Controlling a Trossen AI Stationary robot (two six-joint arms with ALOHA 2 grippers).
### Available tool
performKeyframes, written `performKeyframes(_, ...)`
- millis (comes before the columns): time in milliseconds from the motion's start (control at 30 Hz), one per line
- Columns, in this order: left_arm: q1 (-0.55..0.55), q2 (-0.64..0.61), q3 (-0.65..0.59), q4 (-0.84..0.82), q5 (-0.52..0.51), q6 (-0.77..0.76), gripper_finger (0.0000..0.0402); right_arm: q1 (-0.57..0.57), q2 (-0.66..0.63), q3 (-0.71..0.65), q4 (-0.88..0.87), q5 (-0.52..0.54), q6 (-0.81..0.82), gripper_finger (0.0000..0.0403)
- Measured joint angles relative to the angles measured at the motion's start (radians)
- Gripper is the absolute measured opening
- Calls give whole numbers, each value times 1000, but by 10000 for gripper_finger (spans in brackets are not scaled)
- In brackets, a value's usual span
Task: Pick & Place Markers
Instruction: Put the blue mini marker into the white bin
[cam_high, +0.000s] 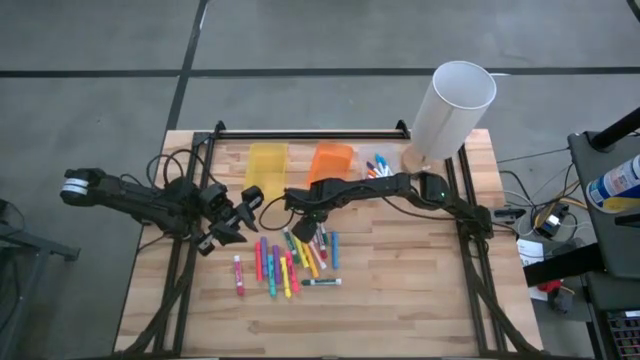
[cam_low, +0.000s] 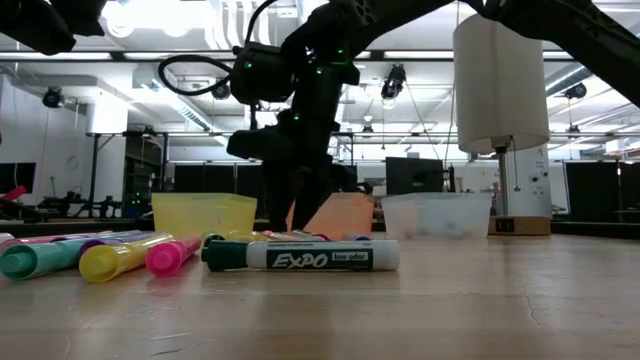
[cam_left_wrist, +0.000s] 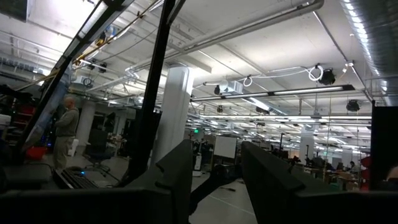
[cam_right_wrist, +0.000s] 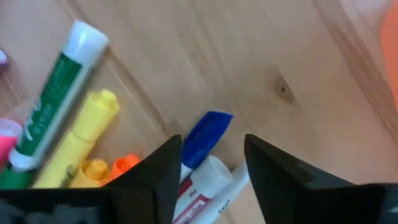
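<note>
Many coloured markers lie loose on the wooden table, and a few more sit in a clear bin. My right gripper points down over the far end of the pile, open. A white marker with a blue cap lies on the table between its fingers, with a second white marker beside it. A green marker, a yellow one and an orange one lie nearby. My left gripper waits raised at the table's left, open, tilted up toward the room. My right gripper comes from above, its fingers standing on either side of the blue-capped marker's body, which lies flat on the table. I cannot tell whether a finger touches it.
A yellow bin and an orange bin stand at the far side, with a tall white cylinder at the far right. A green EXPO marker lies nearest the front edge. Bare wood shows at the front right. A person stands far off in the room.
</note>
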Motion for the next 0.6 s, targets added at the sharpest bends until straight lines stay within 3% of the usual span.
performKeyframes(200, 0, 0, 0, 0, 0, 0, 133, 0, -1, -6, 0, 19, 10, 211)
performKeyframes(600, 0, 0, 0, 0, 0, 0, 133, 0, -5, -74, 49, 43, 22, 182)
